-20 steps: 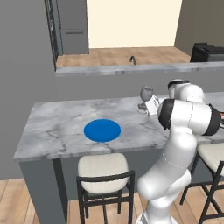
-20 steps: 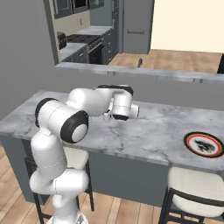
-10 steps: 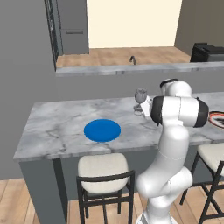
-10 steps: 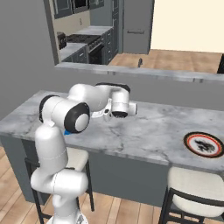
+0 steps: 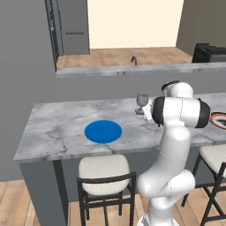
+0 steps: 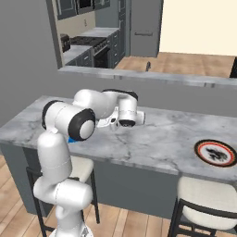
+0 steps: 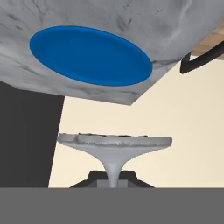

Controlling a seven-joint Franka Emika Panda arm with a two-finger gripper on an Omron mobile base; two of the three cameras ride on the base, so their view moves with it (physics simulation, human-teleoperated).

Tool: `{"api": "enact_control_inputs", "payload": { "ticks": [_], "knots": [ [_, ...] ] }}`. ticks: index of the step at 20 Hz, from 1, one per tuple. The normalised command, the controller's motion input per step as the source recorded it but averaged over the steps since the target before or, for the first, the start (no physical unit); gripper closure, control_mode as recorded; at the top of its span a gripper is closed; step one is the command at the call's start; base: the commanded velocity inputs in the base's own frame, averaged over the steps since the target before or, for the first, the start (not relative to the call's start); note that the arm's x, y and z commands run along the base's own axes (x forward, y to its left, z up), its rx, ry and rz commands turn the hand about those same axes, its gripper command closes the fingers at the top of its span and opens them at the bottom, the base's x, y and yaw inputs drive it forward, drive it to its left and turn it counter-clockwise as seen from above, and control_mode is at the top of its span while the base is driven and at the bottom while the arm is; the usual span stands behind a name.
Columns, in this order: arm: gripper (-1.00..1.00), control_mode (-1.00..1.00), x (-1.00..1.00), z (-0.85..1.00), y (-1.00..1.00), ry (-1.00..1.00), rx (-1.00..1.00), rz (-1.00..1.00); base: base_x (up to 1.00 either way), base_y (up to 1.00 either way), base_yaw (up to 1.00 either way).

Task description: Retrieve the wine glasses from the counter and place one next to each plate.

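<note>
My gripper (image 5: 144, 112) is shut on the stem of a clear wine glass (image 5: 142, 99), which it holds upright above the marble bar (image 5: 57, 128). The blue plate (image 5: 103, 131) lies on the bar to the glass's left, a short gap away. In the hand view the glass's round foot (image 7: 114, 145) sits just ahead of the gripper (image 7: 112, 183), with the blue plate (image 7: 89, 56) beyond it. The plate with the reddish-brown rim (image 6: 215, 152) lies at the bar's right end, also seen at the right edge as a rimmed plate (image 5: 219, 120).
White-seated stools (image 5: 104, 170) (image 6: 206, 195) stand in front of the bar. A raised grey ledge (image 5: 132, 69) runs behind it. Far back left is the kitchen counter (image 6: 78, 52) with dark cabinets and a stove.
The arm has swung left along the bar with the wine glass in its grip, bringing the glass closer to the blue plate. The plates have not moved.
</note>
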Motion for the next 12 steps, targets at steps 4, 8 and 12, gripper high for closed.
{"api": "enact_control_inputs", "payload": {
  "ticks": [4,8,12],
  "knots": [
    [1.0,-1.0,-0.27,-0.08,0.16,0.0,0.0,0.0,0.0,0.0,0.0],
    [1.0,-1.0,-0.36,-0.01,0.21,0.02,0.0,0.0,0.0,0.0,0.0],
    [1.0,-1.0,-0.24,-0.02,0.22,0.04,0.0,0.0,0.0,0.0,0.0]
  ]
}}
